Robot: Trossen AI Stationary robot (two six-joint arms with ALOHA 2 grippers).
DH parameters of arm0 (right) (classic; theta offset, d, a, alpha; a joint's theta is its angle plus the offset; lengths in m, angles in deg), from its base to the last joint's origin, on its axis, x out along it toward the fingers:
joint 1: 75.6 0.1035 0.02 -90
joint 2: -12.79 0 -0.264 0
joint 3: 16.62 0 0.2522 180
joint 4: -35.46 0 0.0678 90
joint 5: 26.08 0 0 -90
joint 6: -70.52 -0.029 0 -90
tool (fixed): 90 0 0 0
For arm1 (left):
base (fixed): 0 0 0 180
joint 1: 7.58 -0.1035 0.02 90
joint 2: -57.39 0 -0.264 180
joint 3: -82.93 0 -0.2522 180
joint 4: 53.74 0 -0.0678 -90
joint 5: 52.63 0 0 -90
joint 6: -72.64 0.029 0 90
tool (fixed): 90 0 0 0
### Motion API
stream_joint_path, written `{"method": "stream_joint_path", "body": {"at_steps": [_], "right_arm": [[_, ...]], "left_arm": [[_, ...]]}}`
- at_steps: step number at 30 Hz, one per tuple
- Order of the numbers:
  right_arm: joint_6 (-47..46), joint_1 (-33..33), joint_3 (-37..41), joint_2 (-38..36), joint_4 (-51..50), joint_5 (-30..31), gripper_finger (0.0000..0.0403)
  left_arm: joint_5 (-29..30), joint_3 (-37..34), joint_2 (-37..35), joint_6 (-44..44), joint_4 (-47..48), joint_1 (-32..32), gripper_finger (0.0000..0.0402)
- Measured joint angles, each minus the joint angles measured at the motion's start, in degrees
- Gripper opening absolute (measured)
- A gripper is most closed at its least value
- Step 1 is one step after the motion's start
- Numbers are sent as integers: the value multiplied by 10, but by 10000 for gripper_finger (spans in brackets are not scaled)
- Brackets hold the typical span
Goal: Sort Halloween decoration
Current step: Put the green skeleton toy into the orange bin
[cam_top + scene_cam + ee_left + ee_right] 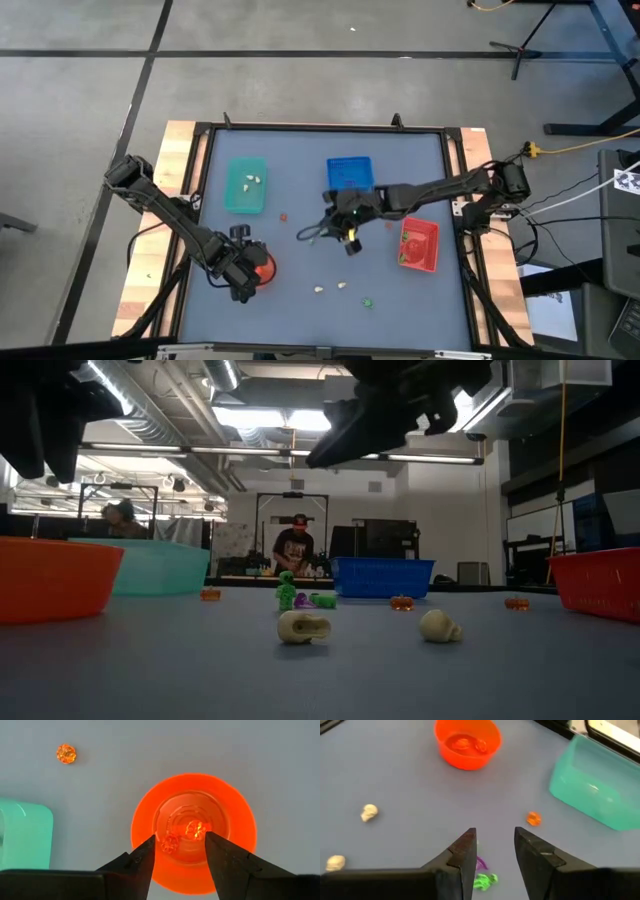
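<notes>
- Left gripper (176, 851): fingers spread, empty, poised directly above the orange bowl (240, 810), which holds two orange trinkets (196, 829).
- Right gripper (494, 845): fingers parted, empty, at table centre. The purple trinket (481, 863) and green trinket (484, 881) lie just below and between its fingertips, so this arm is nearer.
- White trinkets (343, 285) lie loose toward the front edge.

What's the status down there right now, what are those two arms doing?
Left end effector open over orange bowl, two orange trinkets inside. Right end effector open above purple and green trinkets. Nothing blocking.
</notes>
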Motion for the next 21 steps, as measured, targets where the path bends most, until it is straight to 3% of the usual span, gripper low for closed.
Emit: {"method": "stream_joint_path", "body": {"at_steps": [21], "right_arm": [[0,12,0,134,124,5,131]], "left_arm": [[0,0,0,0,-12,0,156]]}}
